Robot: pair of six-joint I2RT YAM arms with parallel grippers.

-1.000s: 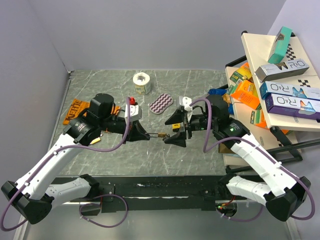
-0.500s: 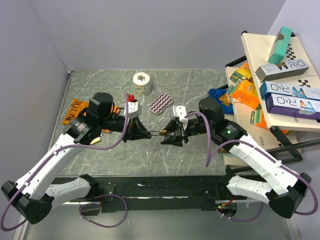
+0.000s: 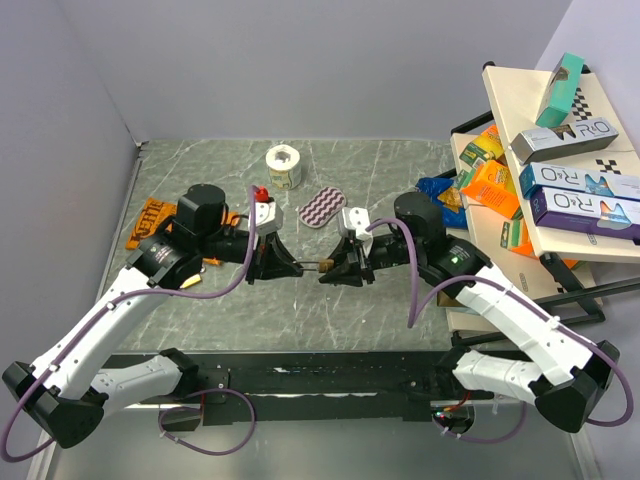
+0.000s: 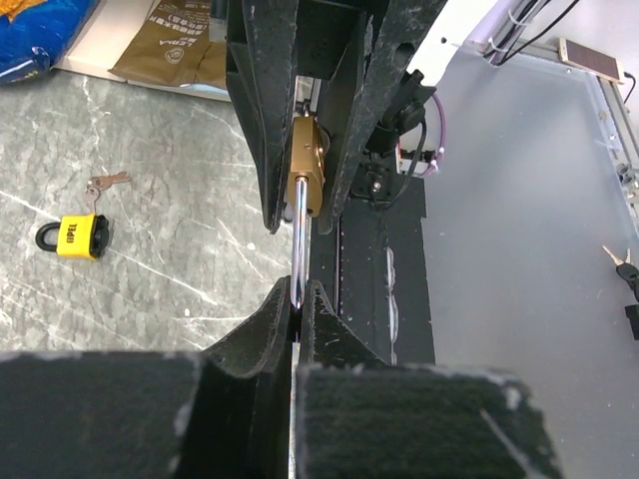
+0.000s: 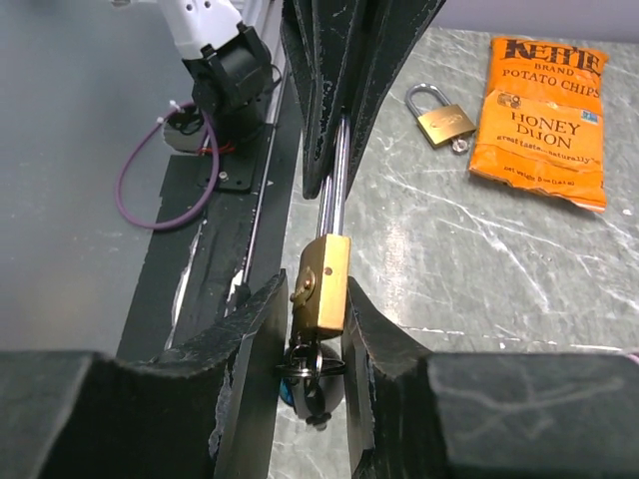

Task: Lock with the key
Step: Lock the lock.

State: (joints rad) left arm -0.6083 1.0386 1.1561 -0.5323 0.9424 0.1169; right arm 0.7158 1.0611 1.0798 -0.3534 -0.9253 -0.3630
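Both arms extended from bases toward middle of workspace, elbows bent, wrists levelled, grippers pointed at each other.

Left arm (image 3: 100, 330) reached rightward. Left gripper (image 3: 292, 268) closed tight, fingertips (image 4: 270, 324) clamped on shackle of padlock (image 5: 324, 284).

Right arm (image 3: 520, 320) reached leftward. Right gripper (image 3: 330, 272) narrowed, fingers (image 5: 255, 339) set against both sides of padlock body.

Grippers held nearly tip to tip, in line.

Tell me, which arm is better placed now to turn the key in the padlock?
Right. The right end effector brackets the padlock body, with the key at that end; the left end effector only clamps the shackle.
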